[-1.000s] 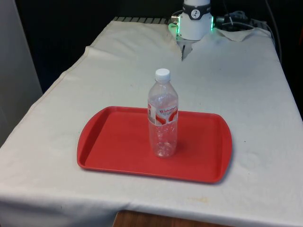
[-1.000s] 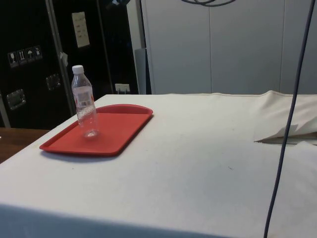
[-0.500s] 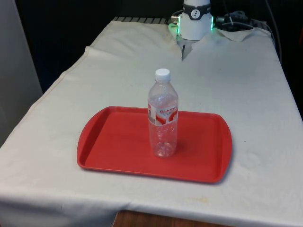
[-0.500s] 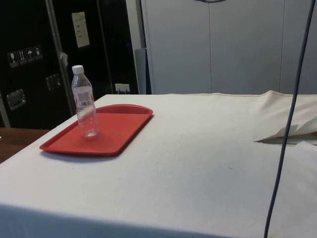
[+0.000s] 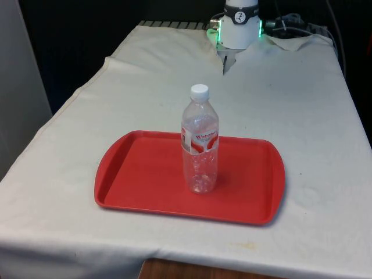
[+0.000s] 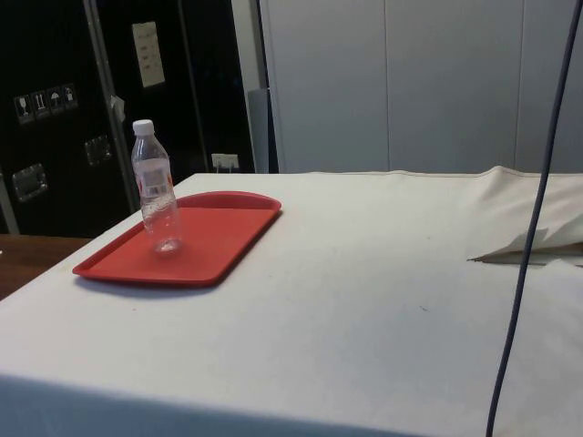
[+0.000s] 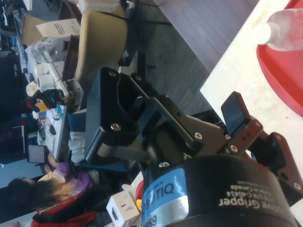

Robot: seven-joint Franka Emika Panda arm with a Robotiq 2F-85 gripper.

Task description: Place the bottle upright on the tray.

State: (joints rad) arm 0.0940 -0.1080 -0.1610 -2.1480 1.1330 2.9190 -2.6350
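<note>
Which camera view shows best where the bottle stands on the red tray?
The front view: it looks down on the whole tray, so the upright bottle is seen near its middle. The side view shows the bottle upright, but the tray foreshortened. The wrist view catches the bottle's cap end and a tray edge.

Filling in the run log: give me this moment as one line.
bottle: upright, capped, free-standing | tray: red, on white cloth, holds bottle | gripper: open, away from bottle | placement: looks done
</note>
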